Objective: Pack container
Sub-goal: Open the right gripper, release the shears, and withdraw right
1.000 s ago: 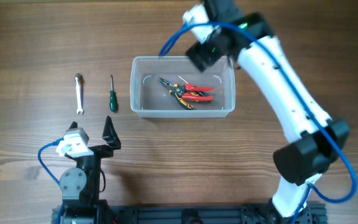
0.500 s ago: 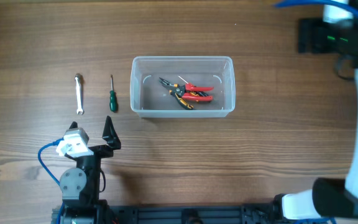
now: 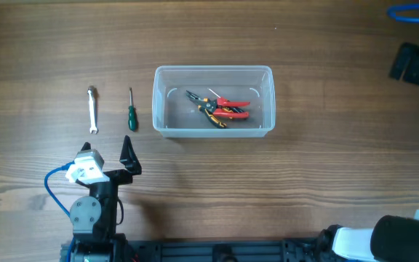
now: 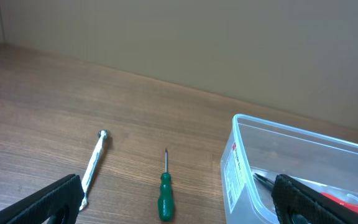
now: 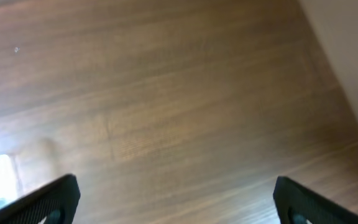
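The clear plastic container point(image 3: 214, 70) stands mid-table with red-handled pliers point(image 3: 231, 104) and orange-and-black pliers point(image 3: 213, 116) lying in it. A green-handled screwdriver point(image 3: 132, 115) and a silver wrench point(image 3: 92, 109) lie on the table to its left. My left gripper point(image 3: 109, 156) is open and empty, near the front edge below the screwdriver. In the left wrist view the left gripper point(image 4: 178, 214) is spread wide, with the screwdriver point(image 4: 165, 196), wrench point(image 4: 94, 165) and container point(image 4: 291, 132) ahead. My right gripper point(image 3: 413, 64) is at the far right edge; the right wrist view shows the right gripper point(image 5: 176, 205) open and empty over bare wood.
The table is brown wood point(image 3: 304, 182). The left arm's base point(image 3: 92, 215) sits at the front left. The right arm's base point(image 3: 384, 236) is at the front right. A blue cable point(image 3: 413, 13) loops at the top right corner.
My right arm has swung from above the container's back right corner out to the far right edge of the table. The pliers stay in the container. The left arm has not moved.
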Robot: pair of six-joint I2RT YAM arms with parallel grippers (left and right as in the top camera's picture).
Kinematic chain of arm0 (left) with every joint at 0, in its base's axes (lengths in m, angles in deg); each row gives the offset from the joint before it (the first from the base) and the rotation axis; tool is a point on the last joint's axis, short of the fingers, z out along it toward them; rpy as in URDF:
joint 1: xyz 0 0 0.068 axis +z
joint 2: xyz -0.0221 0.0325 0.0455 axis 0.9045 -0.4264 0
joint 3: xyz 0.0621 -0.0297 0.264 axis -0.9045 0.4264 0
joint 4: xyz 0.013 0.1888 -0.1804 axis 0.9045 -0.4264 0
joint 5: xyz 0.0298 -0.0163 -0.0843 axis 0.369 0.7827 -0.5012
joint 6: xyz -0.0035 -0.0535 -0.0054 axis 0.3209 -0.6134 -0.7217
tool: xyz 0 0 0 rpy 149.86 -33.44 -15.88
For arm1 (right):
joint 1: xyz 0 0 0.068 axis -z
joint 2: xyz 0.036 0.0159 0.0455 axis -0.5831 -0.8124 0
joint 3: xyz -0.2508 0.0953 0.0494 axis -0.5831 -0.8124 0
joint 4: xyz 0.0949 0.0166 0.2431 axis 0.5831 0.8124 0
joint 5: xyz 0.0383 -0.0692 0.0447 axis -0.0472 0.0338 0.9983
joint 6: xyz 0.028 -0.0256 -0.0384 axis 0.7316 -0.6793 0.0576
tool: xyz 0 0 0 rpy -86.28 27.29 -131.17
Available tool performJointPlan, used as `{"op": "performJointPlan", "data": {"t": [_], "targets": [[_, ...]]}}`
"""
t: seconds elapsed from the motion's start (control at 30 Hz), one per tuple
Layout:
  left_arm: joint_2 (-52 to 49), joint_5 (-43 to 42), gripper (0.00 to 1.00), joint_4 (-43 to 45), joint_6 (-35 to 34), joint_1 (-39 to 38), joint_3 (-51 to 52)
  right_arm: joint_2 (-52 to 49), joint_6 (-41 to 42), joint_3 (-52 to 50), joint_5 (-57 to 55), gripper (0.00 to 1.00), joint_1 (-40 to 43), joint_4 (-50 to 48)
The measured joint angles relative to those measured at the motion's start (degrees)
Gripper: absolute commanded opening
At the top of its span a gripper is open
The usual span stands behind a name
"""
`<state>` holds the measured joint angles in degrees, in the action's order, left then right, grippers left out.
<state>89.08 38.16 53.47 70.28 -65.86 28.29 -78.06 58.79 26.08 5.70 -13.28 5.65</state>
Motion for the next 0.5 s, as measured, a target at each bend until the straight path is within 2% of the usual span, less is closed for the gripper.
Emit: {"op": "performJointPlan", "data": {"t": [0.23,0.5], "targets": [[0.0,0.0,1.00,0.0,0.0,0.0,0.0,-0.1,3.1,-12.3,0.4,1.00,0.4,-11.5],[0.0,-1.6,1.00,0.0,0.0,0.0,0.0,-0.1,3.8,-21.0,0.5,1.00,0.4,-12.6]]}}
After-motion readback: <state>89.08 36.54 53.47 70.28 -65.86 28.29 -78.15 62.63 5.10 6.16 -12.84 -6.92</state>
